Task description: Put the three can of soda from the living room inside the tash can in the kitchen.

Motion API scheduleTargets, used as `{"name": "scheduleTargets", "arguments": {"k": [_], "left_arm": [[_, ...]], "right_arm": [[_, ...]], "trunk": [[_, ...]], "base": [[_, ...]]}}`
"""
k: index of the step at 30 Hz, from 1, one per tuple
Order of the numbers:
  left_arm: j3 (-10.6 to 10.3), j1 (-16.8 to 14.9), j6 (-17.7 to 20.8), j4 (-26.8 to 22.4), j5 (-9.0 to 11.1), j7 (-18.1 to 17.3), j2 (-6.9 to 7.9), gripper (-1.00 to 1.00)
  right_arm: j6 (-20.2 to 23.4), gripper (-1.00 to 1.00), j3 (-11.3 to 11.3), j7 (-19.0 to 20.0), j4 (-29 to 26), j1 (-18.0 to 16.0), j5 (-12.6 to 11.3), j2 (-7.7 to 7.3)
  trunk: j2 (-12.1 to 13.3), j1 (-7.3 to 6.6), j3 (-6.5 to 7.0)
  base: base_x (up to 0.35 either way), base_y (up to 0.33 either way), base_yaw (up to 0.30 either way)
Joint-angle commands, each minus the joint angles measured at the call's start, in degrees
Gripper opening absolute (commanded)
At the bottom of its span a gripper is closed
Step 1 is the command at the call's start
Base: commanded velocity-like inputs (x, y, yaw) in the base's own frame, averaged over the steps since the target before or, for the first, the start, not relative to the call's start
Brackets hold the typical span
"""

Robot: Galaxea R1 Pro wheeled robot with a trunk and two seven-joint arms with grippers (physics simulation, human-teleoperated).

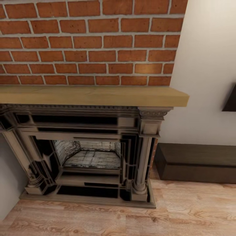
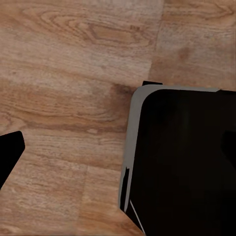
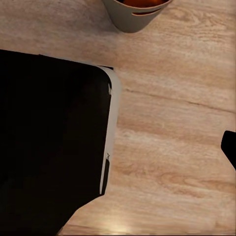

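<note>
The light grey cylindrical bin with an orange-brown inside point(image 3: 133, 14) stands on the light wood floor point(image 3: 177, 123), ahead of the right arm; either claw's state I cannot tell.

The fireplace point(image 1: 88, 154) stands on the floor point(image 1: 183, 209), against the chimney point(image 1: 88, 42). The mantel point(image 1: 91, 95) lies on top of the fireplace, below the bricks. The bench point(image 1: 196, 164) is on the floor to the right of the fireplace, along the wall point(image 1: 206, 65). In the right wrist view, the bin point(image 3: 135, 14) stands on the floor, beyond the robot's base point(image 3: 49, 142).
</note>
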Motion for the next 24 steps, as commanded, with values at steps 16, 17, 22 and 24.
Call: {"name": "scheduleTargets", "arguments": {"k": [16, 17, 22, 24], "left_arm": [[-0.08, 1.22, -0.73, 1.14, 0.04, 0.00, -0.13, 1.00], [-0.08, 1.28, -0.75, 1.15, 0.04, 0.00, -0.14, 1.00], [-0.05, 1.54, -0.75, 1.21, 0.04, 0.00, -0.15, 1.00], [-0.03, 1.70, -0.75, 1.22, 0.04, 0.00, -0.12, 1.00]], "right_arm": [[0.07, 1.00, -0.02, -0.18, 0.18, 2.10, -0.01, 0.28], [0.07, 1.00, -0.02, -0.18, 0.18, 2.14, -0.01, 0.28], [0.05, 1.00, 0.00, -0.18, 0.18, 2.28, -0.01, 0.34], [0.07, 1.00, -0.04, -0.18, 0.18, 2.34, -0.01, 0.31]], "trunk": [[6.43, -3.52, 2.88], [6.83, -3.74, 3.06], [8.84, -4.84, 3.96], [9.64, -5.28, 4.32]], "base": [[0.000, 0.000, 0.000], [0.000, 0.000, 0.000], [0.000, 0.000, 0.000], [0.000, 0.000, 0.000]]}}
